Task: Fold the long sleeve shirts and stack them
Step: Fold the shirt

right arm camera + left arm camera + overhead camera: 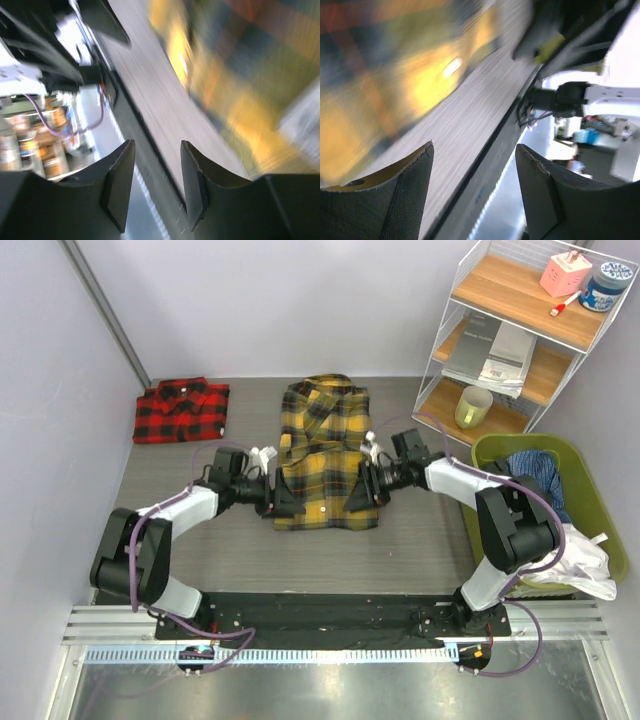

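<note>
The yellow-and-black check shirt (325,455) lies partly folded as a long rectangle in the middle of the table, collar to the far side. The red-and-black check shirt (182,409) lies folded at the far left. My left gripper (281,497) is at the yellow shirt's left edge, low down. My right gripper (362,483) is at its right edge. In the left wrist view the left gripper (475,192) is open and empty, the yellow shirt (385,75) blurred above it. In the right wrist view the right gripper (157,187) is open and empty beside the yellow shirt (250,80).
A white wire shelf (515,330) with a cup and small items stands at the far right. A green basket (492,453) holding more clothes stands at the right. The table's near edge with a metal rail (330,652) is below.
</note>
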Action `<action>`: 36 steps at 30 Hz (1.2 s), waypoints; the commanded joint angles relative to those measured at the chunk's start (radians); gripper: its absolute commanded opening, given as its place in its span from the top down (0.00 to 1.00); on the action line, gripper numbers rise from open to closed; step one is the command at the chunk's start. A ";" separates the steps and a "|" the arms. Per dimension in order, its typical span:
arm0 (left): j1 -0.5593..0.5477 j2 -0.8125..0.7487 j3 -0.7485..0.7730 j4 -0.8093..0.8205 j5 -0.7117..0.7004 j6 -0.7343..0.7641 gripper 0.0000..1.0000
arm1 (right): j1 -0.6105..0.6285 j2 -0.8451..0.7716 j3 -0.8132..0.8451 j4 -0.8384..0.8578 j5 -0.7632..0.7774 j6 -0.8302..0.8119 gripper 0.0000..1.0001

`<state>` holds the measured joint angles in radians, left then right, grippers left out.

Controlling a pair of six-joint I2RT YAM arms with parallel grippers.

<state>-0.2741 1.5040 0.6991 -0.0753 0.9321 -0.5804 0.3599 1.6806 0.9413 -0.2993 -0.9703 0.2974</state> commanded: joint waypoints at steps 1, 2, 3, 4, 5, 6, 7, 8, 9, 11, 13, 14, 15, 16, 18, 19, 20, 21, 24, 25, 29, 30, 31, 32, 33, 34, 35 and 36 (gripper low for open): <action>-0.010 0.019 0.185 0.023 0.021 0.053 0.34 | -0.029 0.013 0.197 0.011 0.015 -0.069 0.53; -0.010 0.050 0.215 0.031 0.011 0.050 0.34 | -0.030 0.080 0.262 0.012 0.019 -0.072 0.53; -0.011 0.121 0.252 0.029 0.001 0.056 0.35 | -0.033 0.112 0.293 0.011 0.018 -0.073 0.53; -0.013 0.152 0.317 0.028 -0.015 0.062 0.36 | -0.036 0.149 0.327 0.012 0.022 -0.086 0.53; -0.011 0.192 0.354 0.031 -0.032 0.074 0.36 | -0.036 0.206 0.390 0.014 0.034 -0.095 0.53; -0.011 0.267 0.393 0.031 -0.038 0.079 0.36 | -0.038 0.243 0.421 0.014 0.042 -0.104 0.54; -0.008 0.315 0.478 0.022 -0.042 0.089 0.37 | -0.050 0.276 0.451 0.017 0.045 -0.107 0.54; -0.005 0.356 0.520 -0.004 -0.061 0.102 0.37 | -0.058 0.351 0.508 0.019 0.045 -0.106 0.55; 0.004 0.439 0.552 -0.006 -0.070 0.103 0.37 | -0.068 0.385 0.533 0.017 0.044 -0.106 0.55; 0.021 0.508 0.641 -0.012 -0.087 0.085 0.39 | -0.104 0.447 0.592 0.022 0.058 -0.116 0.57; 0.045 0.588 0.678 -0.011 -0.114 0.059 0.40 | -0.127 0.523 0.626 0.020 0.073 -0.121 0.57; 0.055 0.610 0.688 0.012 -0.118 0.044 0.40 | -0.143 0.542 0.645 0.022 0.088 -0.119 0.57; 0.065 0.628 0.691 0.015 -0.119 0.030 0.40 | -0.151 0.576 0.649 0.023 0.094 -0.118 0.57; 0.069 0.656 0.691 0.012 -0.128 0.018 0.40 | -0.154 0.587 0.649 0.023 0.102 -0.122 0.57; 0.082 0.665 0.653 0.015 -0.153 0.002 0.40 | -0.160 0.600 0.634 0.022 0.128 -0.144 0.57; 0.084 0.670 0.639 0.014 -0.168 -0.010 0.40 | -0.161 0.610 0.628 0.020 0.133 -0.147 0.57; 0.085 0.667 0.610 0.011 -0.174 -0.016 0.40 | -0.161 0.610 0.611 0.016 0.134 -0.150 0.57; 0.090 0.662 0.596 0.011 -0.177 -0.018 0.40 | -0.161 0.607 0.602 0.012 0.134 -0.161 0.57; 0.095 0.624 0.554 0.006 -0.159 0.001 0.39 | -0.161 0.568 0.574 -0.004 0.118 -0.168 0.57; 0.096 0.608 0.548 0.015 -0.123 0.011 0.39 | -0.161 0.526 0.567 -0.023 0.111 -0.178 0.55; 0.098 0.410 0.511 0.037 -0.044 0.088 0.37 | -0.159 0.358 0.547 -0.073 0.070 -0.204 0.53; 0.095 0.368 0.502 0.037 -0.032 0.088 0.36 | -0.153 0.322 0.542 -0.086 0.043 -0.190 0.52; 0.089 0.333 0.478 0.031 -0.020 0.083 0.35 | -0.148 0.286 0.519 -0.106 0.033 -0.182 0.49; 0.069 0.303 0.459 0.032 0.017 0.064 0.34 | -0.139 0.210 0.499 -0.112 0.024 -0.169 0.46; 0.053 0.244 0.439 0.031 0.030 0.054 0.31 | -0.128 0.177 0.473 -0.113 0.012 -0.153 0.41; 0.036 0.219 0.394 0.032 0.042 0.039 0.28 | -0.095 0.142 0.409 -0.110 -0.005 -0.120 0.33; -0.009 0.196 0.372 0.042 0.054 0.009 0.25 | -0.075 0.095 0.372 -0.103 -0.016 -0.103 0.28; -0.034 0.171 0.350 0.052 0.057 -0.011 0.17 | -0.050 0.071 0.334 -0.084 -0.022 -0.081 0.19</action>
<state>-0.2070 1.8015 1.1187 -0.0402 0.8989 -0.5457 0.2230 1.9247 1.3785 -0.3809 -0.9253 0.1570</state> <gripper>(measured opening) 0.731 0.700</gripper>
